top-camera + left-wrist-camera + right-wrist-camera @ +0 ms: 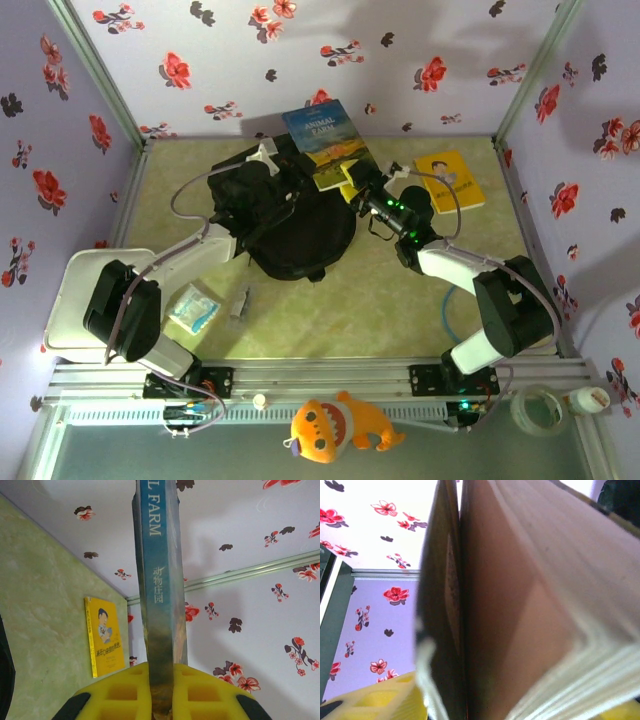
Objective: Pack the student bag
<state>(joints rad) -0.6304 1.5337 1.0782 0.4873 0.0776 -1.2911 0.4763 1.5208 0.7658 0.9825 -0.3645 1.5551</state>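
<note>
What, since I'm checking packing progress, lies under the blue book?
The student bag extends beneath the blue book; its covered part, and the table there, cannot be seen.

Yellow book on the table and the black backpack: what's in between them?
In the top view, the right gripper sits between the yellow book and the backpack, at a corner of the Animal Farm book.

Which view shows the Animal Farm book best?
Top external: the blue book shows its front cover, by the student bag. Left wrist shows its spine, clamped between the left fingers; right wrist shows its pages, close and blurred.
</note>
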